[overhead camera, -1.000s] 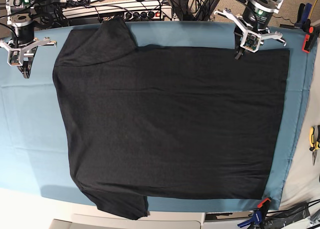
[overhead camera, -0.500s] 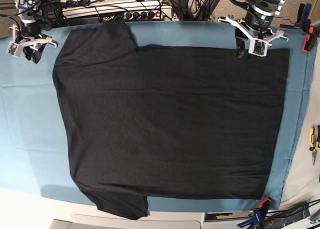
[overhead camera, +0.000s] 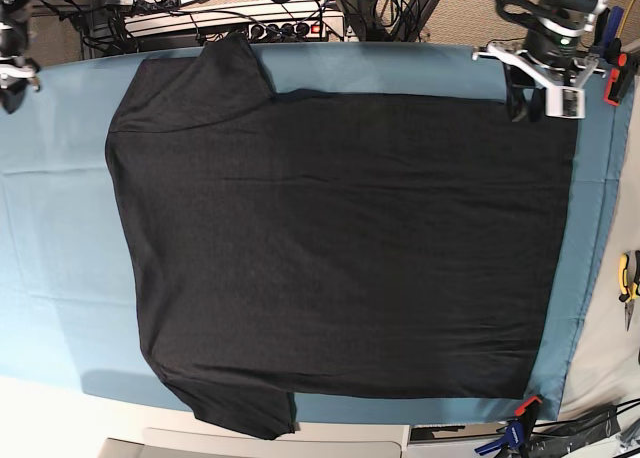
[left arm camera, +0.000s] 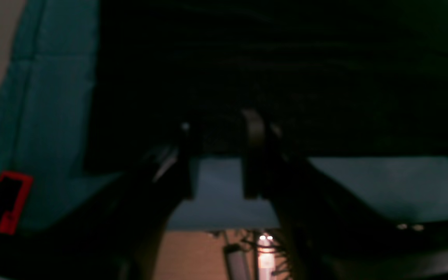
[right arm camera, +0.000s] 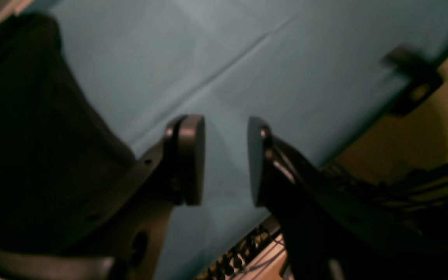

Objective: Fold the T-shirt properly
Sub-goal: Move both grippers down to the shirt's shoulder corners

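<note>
Black cloth, the T-shirt (overhead camera: pixel 340 243), lies spread flat and plain side up on our teal tabletop (overhead camera: pixel 60 268), likely laid out ready for a first fold. Our left end effector (overhead camera: pixel 545 88) hovers at its hem corner, jaws narrowly parted, empty. The right wrist view shows our right end effector (right arm camera: pixel 226 159), likewise parted over bare teal.

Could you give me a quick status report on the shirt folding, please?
Left gripper open at T-shirt hem corner. Right gripper open over teal table cloth. T-shirt flat, unfolded. Nothing blocking.
</note>
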`<state>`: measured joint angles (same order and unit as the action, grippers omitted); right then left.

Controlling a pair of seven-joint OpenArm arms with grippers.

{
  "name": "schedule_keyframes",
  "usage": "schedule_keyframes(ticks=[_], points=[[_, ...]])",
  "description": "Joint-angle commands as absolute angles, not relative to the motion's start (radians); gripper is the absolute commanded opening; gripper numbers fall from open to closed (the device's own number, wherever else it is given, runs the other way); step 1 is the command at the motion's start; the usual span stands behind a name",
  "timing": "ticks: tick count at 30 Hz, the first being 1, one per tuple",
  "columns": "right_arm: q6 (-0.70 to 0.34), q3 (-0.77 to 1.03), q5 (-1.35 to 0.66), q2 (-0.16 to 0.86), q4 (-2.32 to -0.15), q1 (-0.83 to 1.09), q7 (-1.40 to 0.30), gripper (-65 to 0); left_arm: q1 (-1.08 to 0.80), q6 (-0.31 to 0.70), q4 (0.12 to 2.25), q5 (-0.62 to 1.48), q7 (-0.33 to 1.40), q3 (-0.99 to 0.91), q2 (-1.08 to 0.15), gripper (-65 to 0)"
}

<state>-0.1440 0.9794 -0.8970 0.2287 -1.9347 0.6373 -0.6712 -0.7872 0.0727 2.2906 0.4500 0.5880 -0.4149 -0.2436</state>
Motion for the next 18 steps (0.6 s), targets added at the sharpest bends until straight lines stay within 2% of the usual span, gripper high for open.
schedule_keyframes(ticks=[1,7,13,18], points=[[-0.149,1.003,-0.911,0.255,-1.949,0.646,-0.653,-45.8,-0.798,0.089,2.307,0.487,0.579,-0.443,-0.246,-46.0],[-0.14,1.01,-0.901,0.289,-1.922,0.641,-0.643,-45.8,-0.798,0.13,2.31,0.643,0.625,-0.592,-0.246,-46.0],[-0.128,1.009,-0.959,0.336,-1.712,0.586,-0.662,-45.9,-0.804,0.133,2.31,0.723,0.648,-0.715,-0.247,-46.0],[-0.23,0.972,-1.102,0.393,-1.558,0.568,-0.736,-45.9,-0.804,0.132,2.31,0.71,0.643,-0.747,-0.247,-46.0]])
